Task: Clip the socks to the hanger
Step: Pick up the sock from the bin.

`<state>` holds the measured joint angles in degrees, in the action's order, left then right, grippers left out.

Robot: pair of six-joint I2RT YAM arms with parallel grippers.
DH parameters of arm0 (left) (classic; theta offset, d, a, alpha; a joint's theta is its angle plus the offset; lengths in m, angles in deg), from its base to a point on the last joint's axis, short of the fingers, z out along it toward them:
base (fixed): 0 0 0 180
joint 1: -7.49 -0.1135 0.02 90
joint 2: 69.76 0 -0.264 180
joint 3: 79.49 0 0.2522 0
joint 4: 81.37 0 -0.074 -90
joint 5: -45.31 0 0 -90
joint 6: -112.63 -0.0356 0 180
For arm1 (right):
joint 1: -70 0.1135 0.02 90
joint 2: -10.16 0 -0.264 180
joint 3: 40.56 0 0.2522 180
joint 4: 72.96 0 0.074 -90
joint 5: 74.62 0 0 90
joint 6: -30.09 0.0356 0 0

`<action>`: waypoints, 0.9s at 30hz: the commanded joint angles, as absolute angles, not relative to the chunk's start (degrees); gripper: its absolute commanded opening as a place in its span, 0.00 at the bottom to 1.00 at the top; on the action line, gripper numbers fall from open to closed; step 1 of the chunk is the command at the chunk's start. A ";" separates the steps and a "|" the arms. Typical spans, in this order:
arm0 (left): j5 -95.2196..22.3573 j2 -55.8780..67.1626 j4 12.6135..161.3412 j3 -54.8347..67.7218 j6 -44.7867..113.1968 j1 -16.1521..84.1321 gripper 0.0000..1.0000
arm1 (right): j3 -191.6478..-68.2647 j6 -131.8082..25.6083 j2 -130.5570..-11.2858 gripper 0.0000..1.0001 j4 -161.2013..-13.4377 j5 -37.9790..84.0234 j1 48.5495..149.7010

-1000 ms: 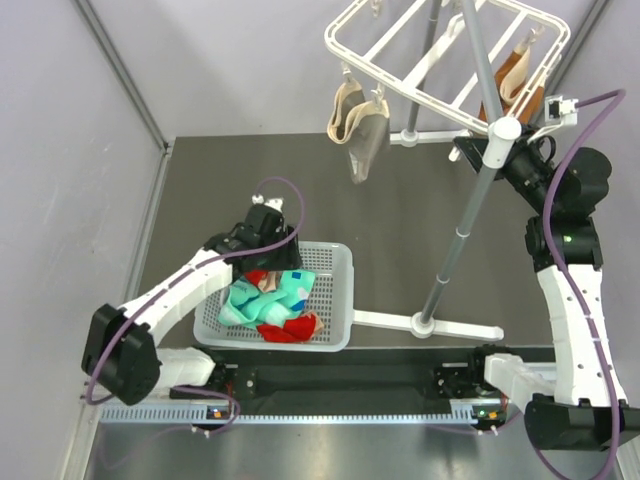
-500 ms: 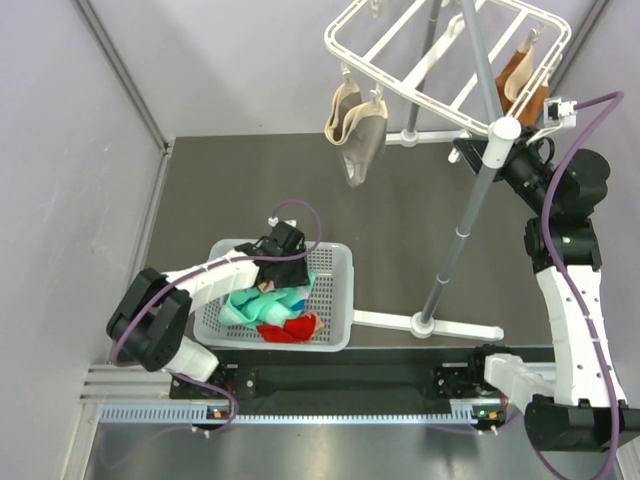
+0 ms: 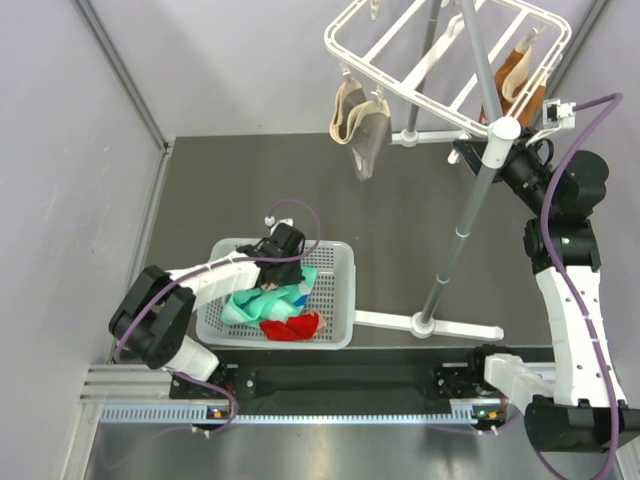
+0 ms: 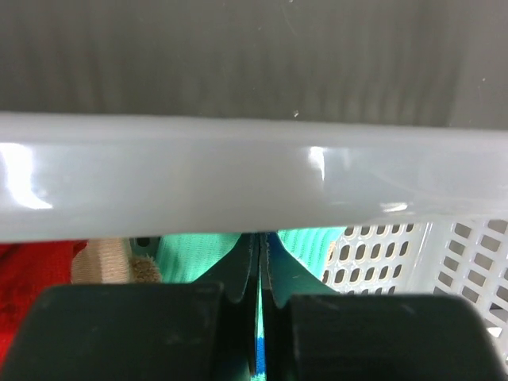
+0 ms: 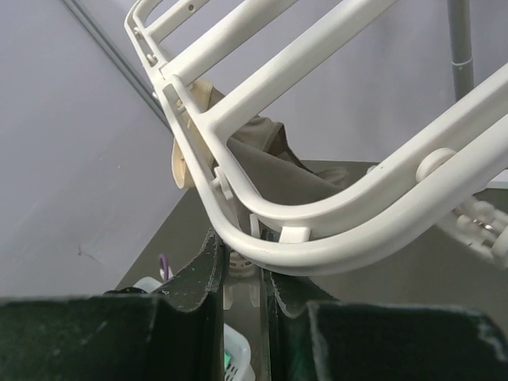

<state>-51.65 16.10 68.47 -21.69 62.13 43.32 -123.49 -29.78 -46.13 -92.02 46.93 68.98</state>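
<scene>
Mint-green socks (image 3: pixel 268 300) and a red sock (image 3: pixel 291 326) lie in a white perforated basket (image 3: pixel 341 300). My left gripper (image 3: pixel 283 265) is down in the basket's far part, shut on a fold of mint-green sock (image 4: pixel 194 254). The thin fabric shows between the jaws of the left gripper (image 4: pixel 260 240). A red sock (image 4: pixel 32 274) with a tan toe lies to its left. The white hanger (image 3: pixel 440 62) stands on a grey pole (image 3: pixel 466 220). My right gripper (image 3: pixel 480 150) is at its near rim. In the right wrist view that gripper (image 5: pixel 242 248) is shut on a small white clip (image 5: pixel 242 268) under the frame (image 5: pixel 333 238).
Beige socks (image 3: pixel 358 122) hang clipped at the hanger's left corner and orange-brown socks (image 3: pixel 515 75) at its right side. The pole's white foot (image 3: pixel 430 323) lies right of the basket. The basket's far rim (image 4: pixel 238 182) crosses the left wrist view. Grey walls close in left and behind.
My left gripper swung from the basket's far left corner to over the socks, dropped into the basket and shut on the mint-green sock. The right arm stayed still.
</scene>
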 commanded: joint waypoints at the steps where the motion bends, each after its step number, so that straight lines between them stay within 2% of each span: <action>1: -52.43 15.23 70.02 -22.84 61.82 43.70 0.00 | -122.88 -29.68 -45.30 0.00 -90.86 48.43 69.56; 8: -48.65 6.45 72.04 -23.62 61.47 45.02 0.00 | -123.05 -29.94 -45.21 0.00 -91.47 48.34 69.56; 17: -39.43 -17.97 83.01 -26.35 58.75 45.37 0.00 | -123.23 -30.21 -45.12 0.00 -92.08 48.25 69.56; 22: -31.27 -20.02 88.82 -21.71 57.78 45.46 0.00 | -122.97 -30.38 -45.12 0.00 -92.44 48.52 69.56; 27: -25.63 -13.70 96.01 -14.85 57.08 45.99 0.00 | -123.23 -29.07 -45.12 0.00 -91.65 49.83 69.56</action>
